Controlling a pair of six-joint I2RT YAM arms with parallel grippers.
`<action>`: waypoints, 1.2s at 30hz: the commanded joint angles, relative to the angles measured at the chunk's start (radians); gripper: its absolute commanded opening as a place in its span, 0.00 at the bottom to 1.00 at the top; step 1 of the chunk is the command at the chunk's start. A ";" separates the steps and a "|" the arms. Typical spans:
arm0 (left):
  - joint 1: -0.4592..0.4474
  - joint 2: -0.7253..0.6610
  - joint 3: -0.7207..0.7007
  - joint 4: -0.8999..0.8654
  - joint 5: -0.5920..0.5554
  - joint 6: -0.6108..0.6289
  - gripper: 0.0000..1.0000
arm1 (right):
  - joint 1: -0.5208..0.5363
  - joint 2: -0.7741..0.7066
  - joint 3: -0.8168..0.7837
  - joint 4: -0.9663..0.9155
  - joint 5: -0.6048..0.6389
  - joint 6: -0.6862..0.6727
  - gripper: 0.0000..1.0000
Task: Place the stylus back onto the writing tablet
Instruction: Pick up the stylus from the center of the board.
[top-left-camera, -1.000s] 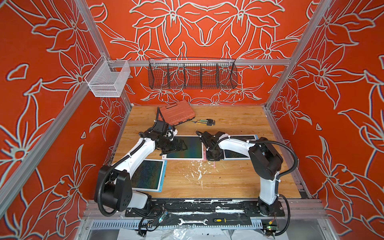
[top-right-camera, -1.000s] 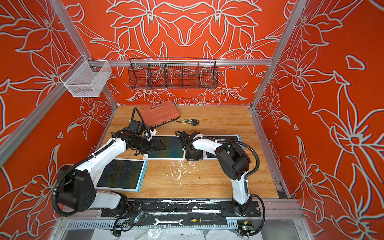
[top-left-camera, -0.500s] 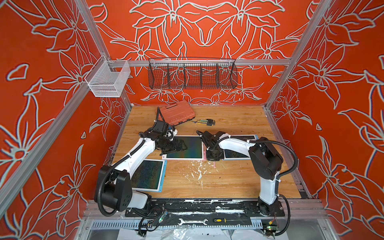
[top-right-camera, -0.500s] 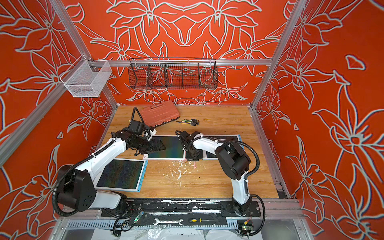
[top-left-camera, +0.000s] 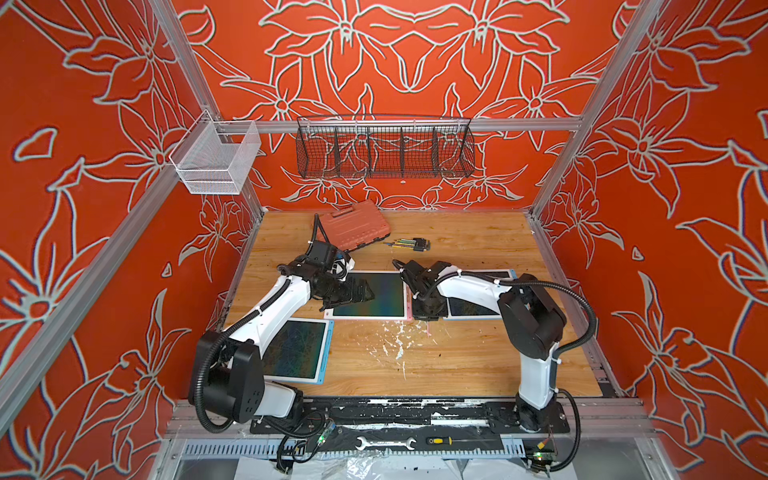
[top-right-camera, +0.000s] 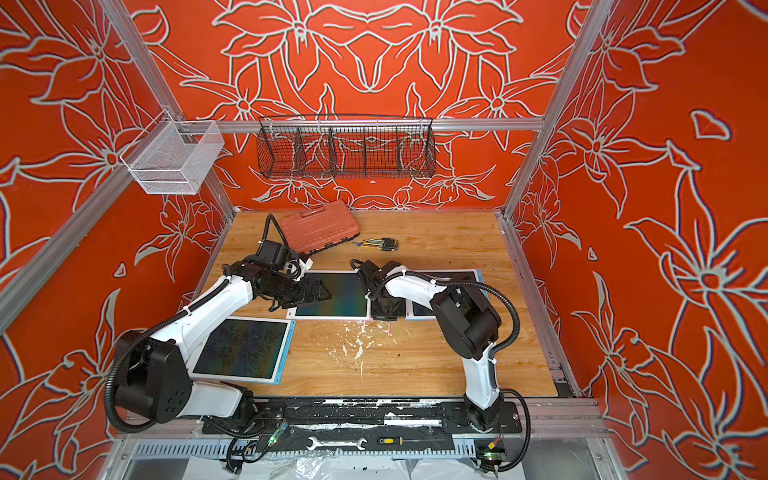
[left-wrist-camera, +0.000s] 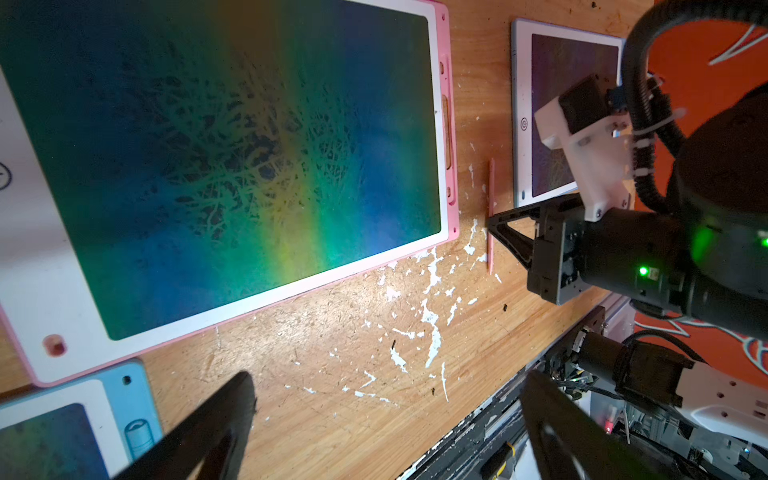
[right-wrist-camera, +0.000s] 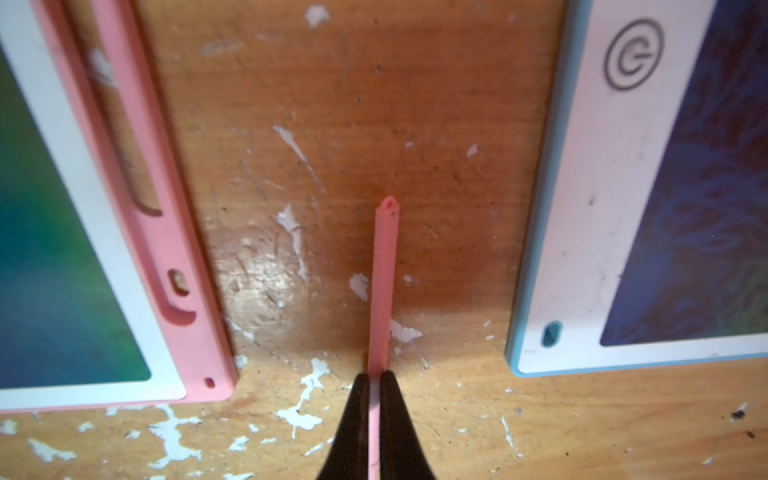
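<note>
Pink stylus (left-wrist-camera: 491, 187) in right pincer (left-wrist-camera: 493, 224), beside pink-framed tablet (left-wrist-camera: 453, 124)

Far back I see a red tool case (top-left-camera: 355, 224) near a bundle of hex keys (top-left-camera: 409, 244). Above them a black wire basket (top-left-camera: 384, 151) and a white mesh basket (top-left-camera: 216, 160) hang on the frame. White flecks (top-left-camera: 392, 340) scar the wooden table (top-left-camera: 478, 361). A wrench (top-left-camera: 384, 443) and a screwdriver (top-left-camera: 446, 440) lie out front.

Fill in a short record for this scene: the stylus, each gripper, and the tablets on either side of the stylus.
stylus: pink, over the table between two tablets, touching neither
right gripper: shut on the stylus
left gripper: open, holding nothing
pink tablet: side groove empty
blue-edged tablet: on the stylus's other side
task: not yet done
</note>
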 joint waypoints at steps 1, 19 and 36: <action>-0.003 -0.019 -0.013 0.006 0.001 0.006 0.97 | -0.004 0.014 0.013 -0.017 0.022 0.022 0.09; -0.003 -0.023 -0.016 0.007 0.002 0.005 0.97 | -0.004 0.054 0.007 -0.065 0.027 0.048 0.11; -0.003 -0.024 -0.016 0.009 0.001 0.004 0.97 | -0.004 0.089 -0.009 -0.074 0.003 0.054 0.13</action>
